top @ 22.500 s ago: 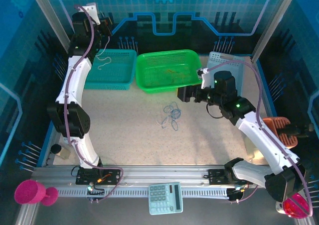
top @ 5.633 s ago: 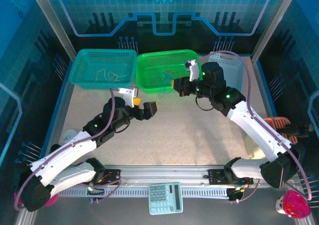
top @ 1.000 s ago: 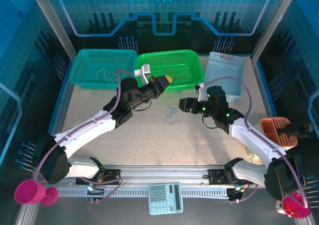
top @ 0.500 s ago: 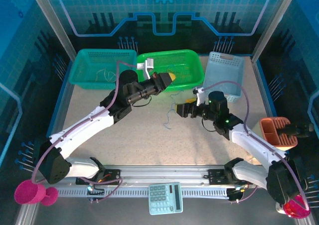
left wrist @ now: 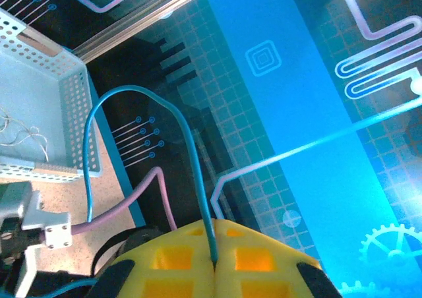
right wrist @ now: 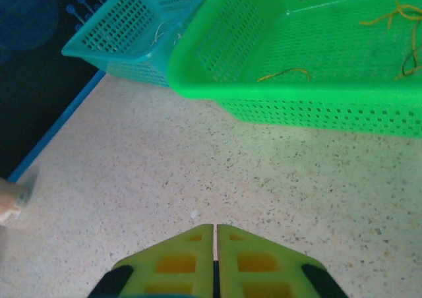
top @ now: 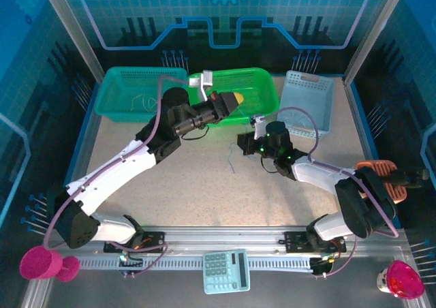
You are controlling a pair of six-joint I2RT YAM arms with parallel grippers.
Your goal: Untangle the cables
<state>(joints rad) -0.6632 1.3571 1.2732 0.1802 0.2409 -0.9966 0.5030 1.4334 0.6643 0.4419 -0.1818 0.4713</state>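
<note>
Overhead, a teal basket (top: 139, 93) sits at the upper left, and the thin white cords (top: 142, 103) inside it are hard to trace. To its right, the left gripper (top: 235, 100) hangs over the front rim of a green basket (top: 259, 90). From above, its yellow tips are too small to show a grip. The left wrist camera settles this: the yellow fingers (left wrist: 178, 262) are clenched on a blue cable (left wrist: 188, 133). The cable rises in a tall arch, comes down on the left of the frame, and is cut off at the bottom edge.

Overhead, the same cable is only a faint line below the green basket, and its lower end cannot be made out.

The right gripper (top: 242, 143) is low over the speckled table (top: 177, 185), just right of that faint line. Its wrist camera shows the fingers (right wrist: 178, 265) pressed together, with no cord visible between them. The same view picks out orange cords (right wrist: 283, 74) in the green basket, which are barely visible from above.

At the far right stands a pale blue basket (top: 306, 100). The left wrist view shows fine pale strands in it, which the overhead view misses.

Half a second earlier the right gripper was farther right with its jaws apart. It has since moved left and closed. The left gripper has moved slightly toward the green basket.
</note>
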